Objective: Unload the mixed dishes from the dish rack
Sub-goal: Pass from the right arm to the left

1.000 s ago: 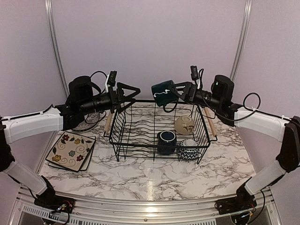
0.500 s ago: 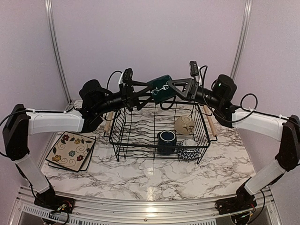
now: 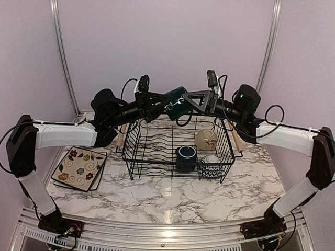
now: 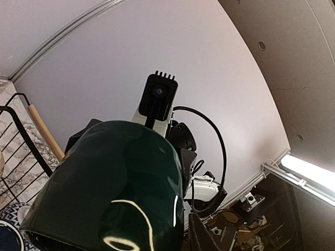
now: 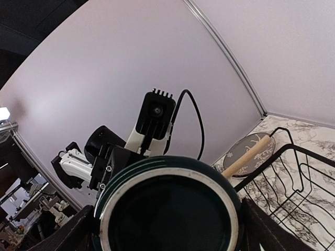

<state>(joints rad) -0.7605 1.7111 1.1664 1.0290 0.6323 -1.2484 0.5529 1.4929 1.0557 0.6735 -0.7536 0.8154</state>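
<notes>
A dark blue-green mug (image 3: pixel 177 103) hangs in the air above the back of the dish rack (image 3: pixel 157 158), held between both arms. My right gripper (image 3: pixel 191 99) is shut on it: its fingers (image 5: pixel 78 232) flank the body, and the mug's base (image 5: pixel 167 214) faces the right wrist camera. My left gripper (image 3: pixel 159 102) has closed in on the mug's other end. The mug (image 4: pixel 104 188) fills the left wrist view beside one fingertip (image 4: pixel 201 238), hiding the contact. In the rack stand a second dark mug (image 3: pixel 186 157), a beige bowl (image 3: pixel 205 138) and a chevron bowl (image 3: pixel 211 168).
Square floral plates (image 3: pixel 79 167) lie stacked on the marble table left of the rack. A grey round plate (image 5: pixel 246 151) lies behind the rack's left wooden handle (image 3: pixel 121 137). The other wooden handle (image 3: pixel 234 137) runs along the rack's right side. Purple walls close in behind.
My left arm swung right from beside the rack to the raised mug, and its jaws closed from wide open. My right gripper carried the mug slightly left.
</notes>
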